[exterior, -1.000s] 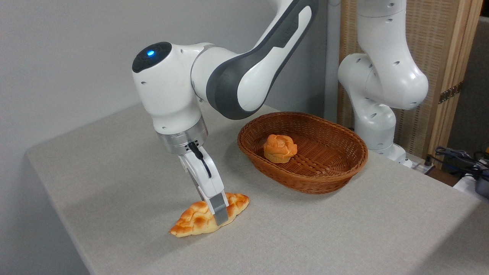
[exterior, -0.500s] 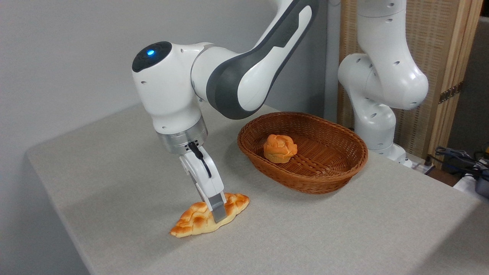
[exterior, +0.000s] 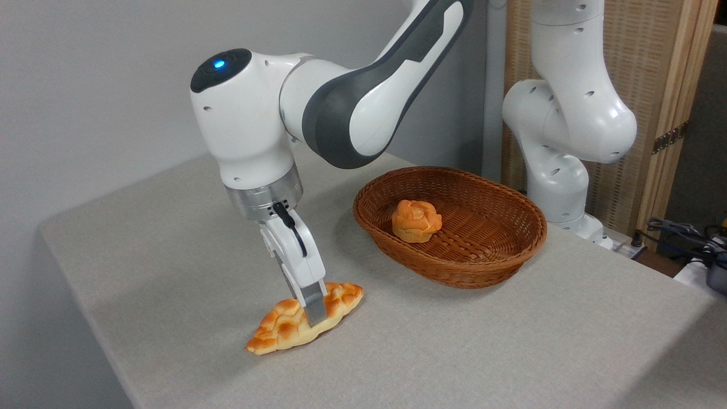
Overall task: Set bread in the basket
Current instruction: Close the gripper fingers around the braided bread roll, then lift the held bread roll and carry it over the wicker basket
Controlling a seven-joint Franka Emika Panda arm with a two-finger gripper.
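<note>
One gripper (exterior: 314,315) clasps the bread (exterior: 304,325) on the open table, a short way in front and to the left of the basket (exterior: 450,226).

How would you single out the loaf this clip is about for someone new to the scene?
Start at the brown wicker basket on the grey table. Go left and nearer the camera, to the end effector. The loaf lies under it on the cloth: long, braided and tapered, unlike the small round bun inside the basket.
</note>
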